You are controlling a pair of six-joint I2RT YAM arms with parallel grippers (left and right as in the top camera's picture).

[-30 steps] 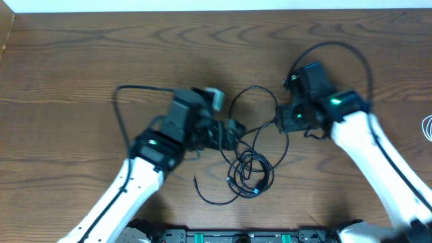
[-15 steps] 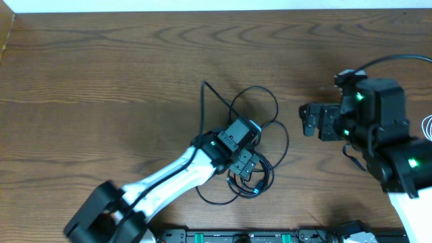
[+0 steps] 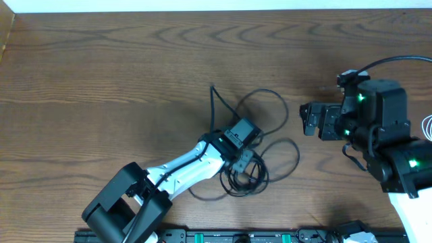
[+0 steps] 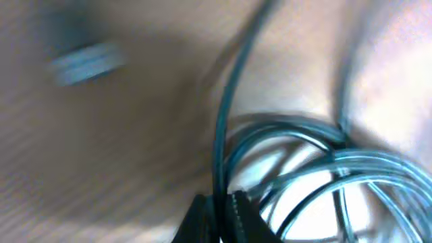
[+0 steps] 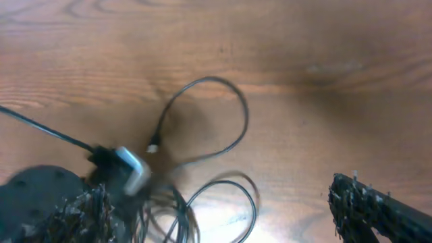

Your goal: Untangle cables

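- Nearest the front edge of the table, about mid-width, we see the black cables bunched in a small tangle of tight coils.
- The left gripper sits right on top of that tangle. We judge it is placed there to pick one cord out of the coils.
- In the left wrist view, which is blurred, its fingers are pinched together on a single black strand that runs up and away from them, so this hand is closed on the strand, low at the table.
- Just beyond the tangle, looser loops spread toward the middle of the table with one plug end lying free. We judge these are slack, so the knot is in the coils.
- The right gripper is off toward the right edge, well apart from the cables, with its jaws spread wide and nothing between them. We read it as parked clear so the left arm has room.
- A bit of white cord shows at the right edge, cut off by the frame and apart from the black ones.
- We see no container anywhere. Every cord lies on bare wood.
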